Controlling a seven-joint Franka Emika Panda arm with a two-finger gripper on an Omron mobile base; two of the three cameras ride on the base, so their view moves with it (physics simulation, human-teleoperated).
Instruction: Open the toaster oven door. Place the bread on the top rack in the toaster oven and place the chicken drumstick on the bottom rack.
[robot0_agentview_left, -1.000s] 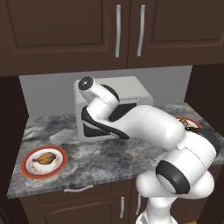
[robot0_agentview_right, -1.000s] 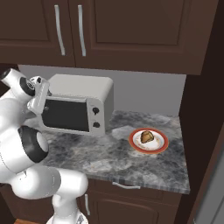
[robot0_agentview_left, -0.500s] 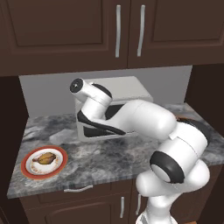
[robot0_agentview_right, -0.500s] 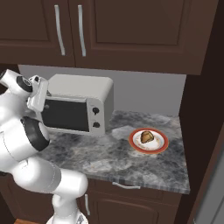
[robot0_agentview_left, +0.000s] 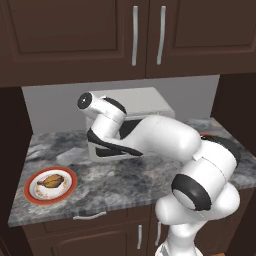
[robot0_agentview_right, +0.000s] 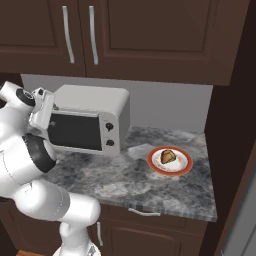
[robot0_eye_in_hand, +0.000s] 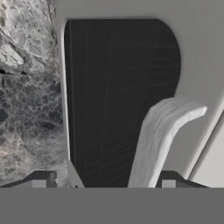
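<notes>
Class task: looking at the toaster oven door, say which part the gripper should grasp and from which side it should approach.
Grip the pale bar handle along the door's top edge, coming from the front. It stands off the dark glass, leaving room for a finger behind it.

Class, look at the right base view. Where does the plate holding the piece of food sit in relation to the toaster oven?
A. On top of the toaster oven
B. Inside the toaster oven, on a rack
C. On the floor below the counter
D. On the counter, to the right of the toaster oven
D: the red-rimmed plate rests on the grey stone counter, apart from the toaster oven and on its knob side.
</notes>
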